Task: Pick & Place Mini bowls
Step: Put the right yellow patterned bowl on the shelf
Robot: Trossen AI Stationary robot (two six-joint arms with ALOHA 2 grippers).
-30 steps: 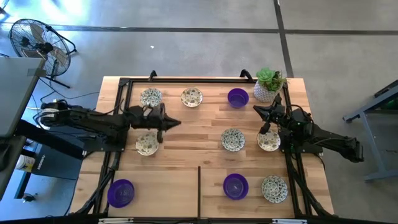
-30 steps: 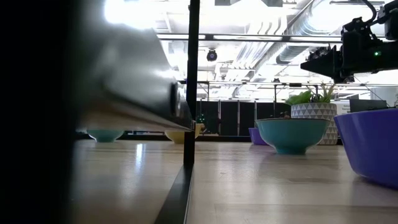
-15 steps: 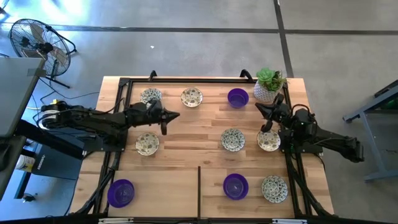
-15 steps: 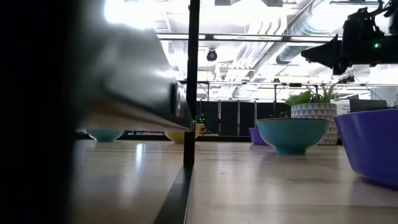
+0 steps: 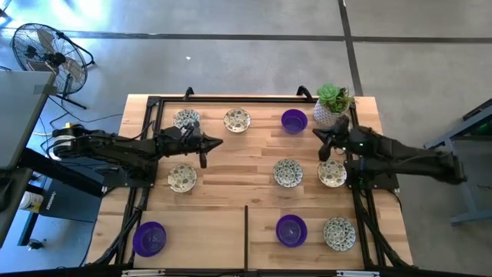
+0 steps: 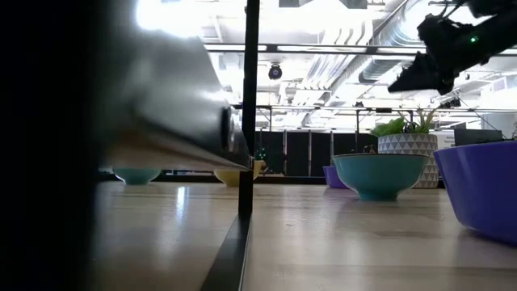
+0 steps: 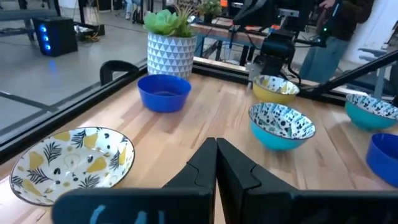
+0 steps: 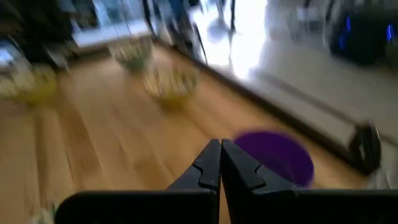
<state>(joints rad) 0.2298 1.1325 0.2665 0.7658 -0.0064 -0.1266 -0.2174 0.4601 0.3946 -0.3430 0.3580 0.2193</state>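
Observation:
Several mini bowls sit upright on the wooden table, each on its base. Patterned cream ones: (image 5: pixel 187 119), (image 5: pixel 237 120), (image 5: pixel 182 178), (image 5: pixel 287 172), (image 5: pixel 332 174), (image 5: pixel 339 233). Purple ones: (image 5: pixel 294 121), (image 5: pixel 149 238), (image 5: pixel 291 230). My left gripper (image 5: pixel 220 142) (image 7: pixel 216 144) is shut and empty, hovering between the two far-left patterned bowls and the bowl (image 7: pixel 68 162) nearer the left side. My right gripper (image 5: pixel 316 132) (image 8: pixel 220 144) is shut and empty, raised (image 6: pixel 400 82) just beside the far purple bowl (image 8: pixel 273 155), with the plant pot (image 5: pixel 332 104) close behind it.
A white pot with a green plant (image 7: pixel 171 37) stands at the table's far right corner. A black frame rail (image 5: pixel 246 235) runs in from the near edge at the table's middle. Bare wood lies in the middle of the table (image 5: pixel 246 165).
My left gripper moved a little toward the far edge, then stayed still. My right gripper tipped its nose down while its arm stretched out, staying near the far purple bowl. No bowl moved.

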